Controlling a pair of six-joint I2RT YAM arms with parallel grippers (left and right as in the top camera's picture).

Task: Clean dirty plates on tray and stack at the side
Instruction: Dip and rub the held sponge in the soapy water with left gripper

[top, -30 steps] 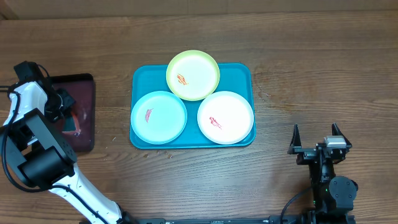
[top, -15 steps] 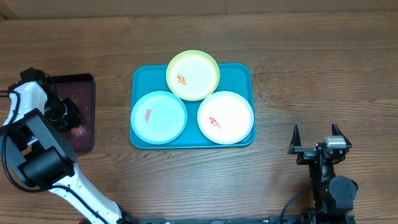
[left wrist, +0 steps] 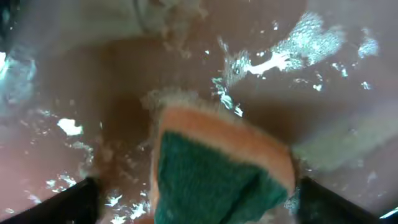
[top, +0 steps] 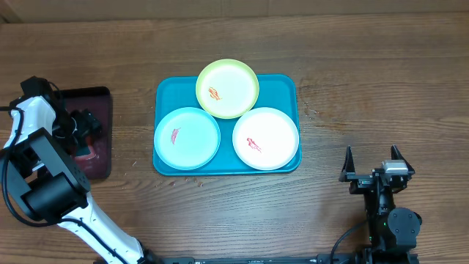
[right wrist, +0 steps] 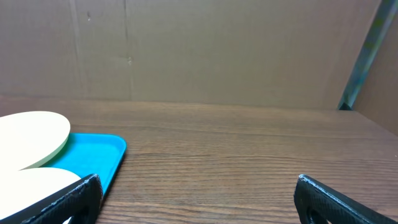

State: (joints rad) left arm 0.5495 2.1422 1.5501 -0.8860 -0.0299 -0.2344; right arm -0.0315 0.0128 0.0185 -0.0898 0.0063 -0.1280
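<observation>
Three plates lie on the teal tray (top: 284, 85): a yellow-green plate (top: 228, 88) at the back, a pale blue plate (top: 187, 137) front left, a white plate (top: 265, 138) front right, each with a red smear. My left gripper (top: 83, 125) hangs low over the dark maroon tray (top: 99, 99), far left of the plates. In the left wrist view it (left wrist: 199, 208) is open, and an orange sponge with a green scouring face (left wrist: 217, 168) lies loose between its spread fingers. My right gripper (top: 374, 166) stands open over bare wood, right of the tray.
The maroon tray's floor (left wrist: 93, 81) is wet with foam flecks. In the right wrist view the teal tray's corner (right wrist: 102, 152) and the rims of the yellow-green plate (right wrist: 31, 138) and white plate (right wrist: 31, 183) show at the left, with a cardboard wall behind.
My left gripper has gone from shut to open over the maroon tray, letting go of the sponge. The plates and the right arm have not moved.
</observation>
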